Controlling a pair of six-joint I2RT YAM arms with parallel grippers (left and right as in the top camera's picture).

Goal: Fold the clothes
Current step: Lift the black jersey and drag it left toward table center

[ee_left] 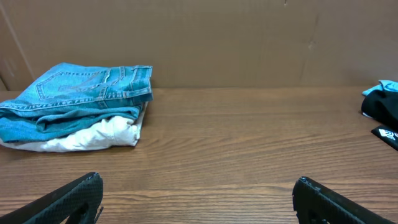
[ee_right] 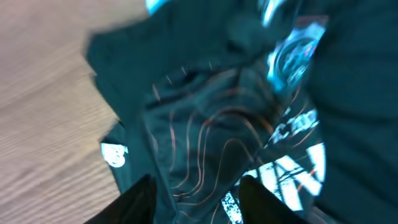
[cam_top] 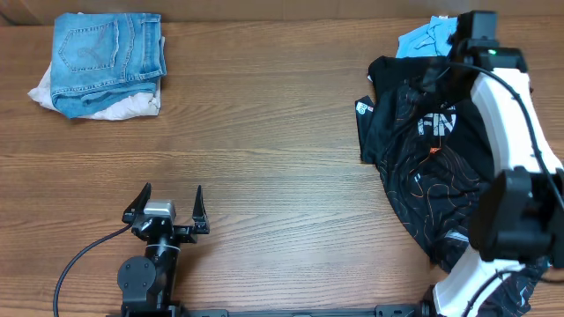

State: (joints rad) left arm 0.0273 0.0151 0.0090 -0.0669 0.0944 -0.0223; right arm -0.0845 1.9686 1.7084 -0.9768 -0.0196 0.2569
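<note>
The clothes here are chiefly a black jersey with thin tan contour lines and white lettering, lying rumpled on the right of the table. Its edge shows at the far right of the left wrist view. My right gripper hovers over the jersey's upper part. In the right wrist view, which is blurred, its fingers stand apart above the lined cloth with nothing pinched between them. My left gripper sits wide open and empty near the front left, far from the jersey.
A folded pair of blue jeans lies on a white garment at the back left. A light blue garment peeks out behind the jersey at the back right. Bare wooden table lies between.
</note>
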